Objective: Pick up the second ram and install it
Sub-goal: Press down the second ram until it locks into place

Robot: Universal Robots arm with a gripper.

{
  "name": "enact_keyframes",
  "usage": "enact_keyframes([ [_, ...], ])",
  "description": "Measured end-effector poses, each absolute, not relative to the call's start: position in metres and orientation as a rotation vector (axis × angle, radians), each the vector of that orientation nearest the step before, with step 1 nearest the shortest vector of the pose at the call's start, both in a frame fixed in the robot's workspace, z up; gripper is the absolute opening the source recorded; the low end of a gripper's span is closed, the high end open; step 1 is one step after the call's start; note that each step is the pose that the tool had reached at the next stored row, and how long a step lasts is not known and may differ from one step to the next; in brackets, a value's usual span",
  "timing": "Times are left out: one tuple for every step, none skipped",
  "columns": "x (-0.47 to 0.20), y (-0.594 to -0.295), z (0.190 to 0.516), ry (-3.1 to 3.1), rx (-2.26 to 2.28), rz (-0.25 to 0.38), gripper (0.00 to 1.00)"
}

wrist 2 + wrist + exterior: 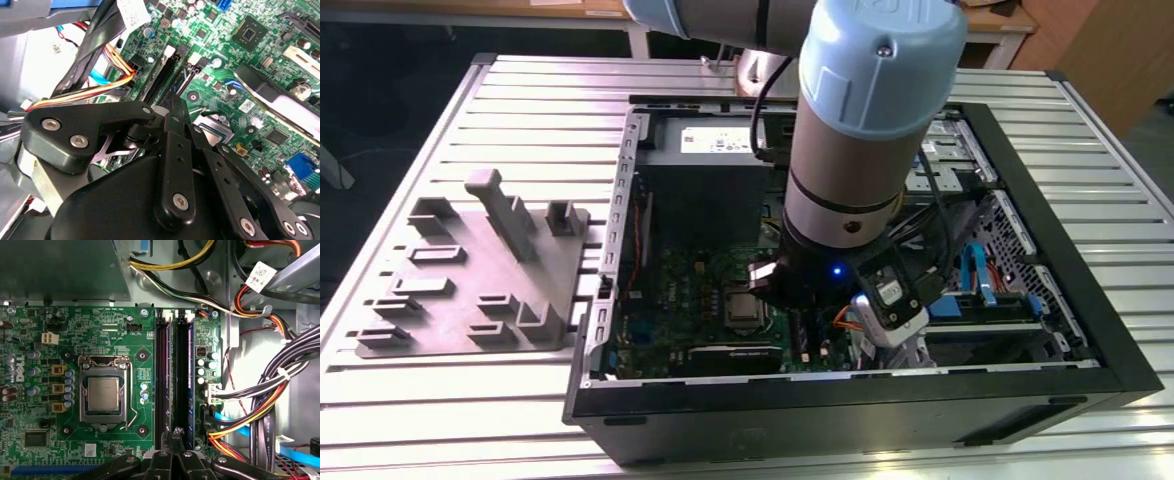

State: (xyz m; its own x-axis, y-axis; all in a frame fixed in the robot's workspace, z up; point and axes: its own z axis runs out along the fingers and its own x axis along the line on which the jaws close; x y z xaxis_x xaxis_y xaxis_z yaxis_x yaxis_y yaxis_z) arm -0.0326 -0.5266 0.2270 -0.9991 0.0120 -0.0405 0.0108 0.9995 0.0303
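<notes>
The work looked to be at the installing step rather than the pick-up: the arm reached down into the open computer case that lay on the ribbed desk, and the pincer hung low over the motherboard, right at the near end of the two long memory slots beside the processor socket. In both wrist views its fingers were drawn together to a narrow tip with no gap and nothing visible between them; whether that tip was touching the stick's edge or sat just above it could not be told. The second ram appeared, as far as I could judge, to be standing on edge in the slot nearer the bundle of coloured cables, running the slot's full length, just beside the other black slot, which lay between it and the socket. Whether it was fully seated, or whether the end latches had closed, could not be made out. Finishing such a step would call for pressure straight down on the stick's top edge, even along its length, kept off the neighbouring slot and the nearby cables. The stick showed as a thin, dark strip seen edge-on, with a blue-green sheen along the side facing the cables; its chips were not visible from this angle. A grey moulded holder lay on the desk well apart from the case.
</notes>
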Motion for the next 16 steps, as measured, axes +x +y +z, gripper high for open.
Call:
enact_keyframes([
  [-0.0327, -0.5266, 0.2260, 3.101, 0.018, 0.047, 0.10],
  [-0.0327, -0.5266, 0.2257, 3.101, 0.018, 0.047, 0.10],
  [-0.0327, -0.5267, 0.2257, 3.101, 0.018, 0.046, 0.10],
  [-0.0327, -0.5267, 0.2257, 3.101, 0.018, 0.046, 0.10],
  [-0.0327, -0.5266, 0.2254, 3.101, 0.018, 0.046, 0.10],
  [-0.0327, -0.5265, 0.2246, 3.100, 0.018, 0.047, 0.10],
  [-0.0327, -0.5265, 0.2237, 3.100, 0.018, 0.047, 0.10],
  [-0.0327, -0.5266, 0.2230, 3.101, 0.017, 0.047, 0.10],
  [-0.0327, -0.5266, 0.2224, 3.101, 0.018, 0.047, 0.10],
  [-0.0327, -0.5266, 0.2218, 3.101, 0.018, 0.047, 0.10],
  [-0.0327, -0.5266, 0.2216, 3.101, 0.018, 0.047, 0.10],
  [-0.0327, -0.5266, 0.2216, 3.101, 0.018, 0.046, 0.10],
  [-0.0327, -0.5266, 0.2216, 3.101, 0.018, 0.046, 0.10],
  [-0.0327, -0.5266, 0.2216, 3.101, 0.018, 0.046, 0.10],
  [-0.0327, -0.5266, 0.2214, 3.101, 0.018, 0.046, 0.10],
  [-0.0327, -0.5266, 0.2209, 3.101, 0.018, 0.046, 0.10],
])
